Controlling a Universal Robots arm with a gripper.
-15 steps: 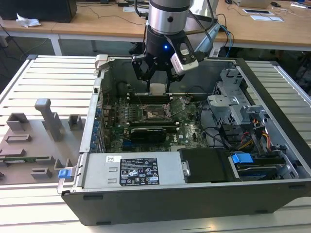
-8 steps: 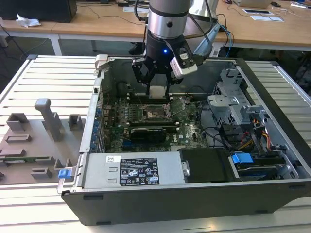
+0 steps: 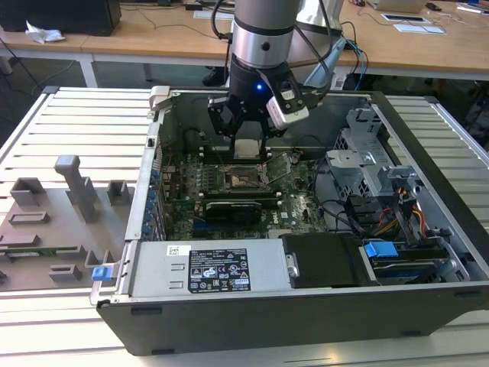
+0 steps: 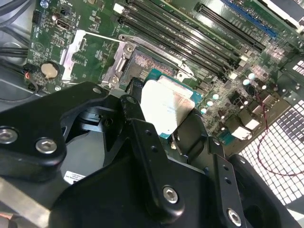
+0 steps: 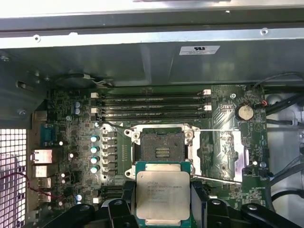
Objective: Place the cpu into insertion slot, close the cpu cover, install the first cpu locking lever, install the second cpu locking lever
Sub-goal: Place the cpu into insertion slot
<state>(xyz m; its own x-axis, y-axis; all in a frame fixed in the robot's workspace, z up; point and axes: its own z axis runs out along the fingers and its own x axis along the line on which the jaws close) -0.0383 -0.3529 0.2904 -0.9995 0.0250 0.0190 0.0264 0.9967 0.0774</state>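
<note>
The tool [image 3: 249,144] is clenched on the chip [image 5: 163,195], holding it above the board [image 5: 76,156], just short of the open socket [image 5: 163,151]. The cover [image 5: 241,154] lies flipped aside. First step, I'd say: seating calls for squaring up and lowering flat.

Your table [image 3: 76,122]: pale metal top, slatted, ribs running across. Open computer case [image 3: 306,325] sits directly on it, centre toward exterior view's right. Grey fixture plate [image 3: 42,238] lies flat at exterior view's left, just beside case, carrying upright grey blocks [image 3: 76,187].
</note>
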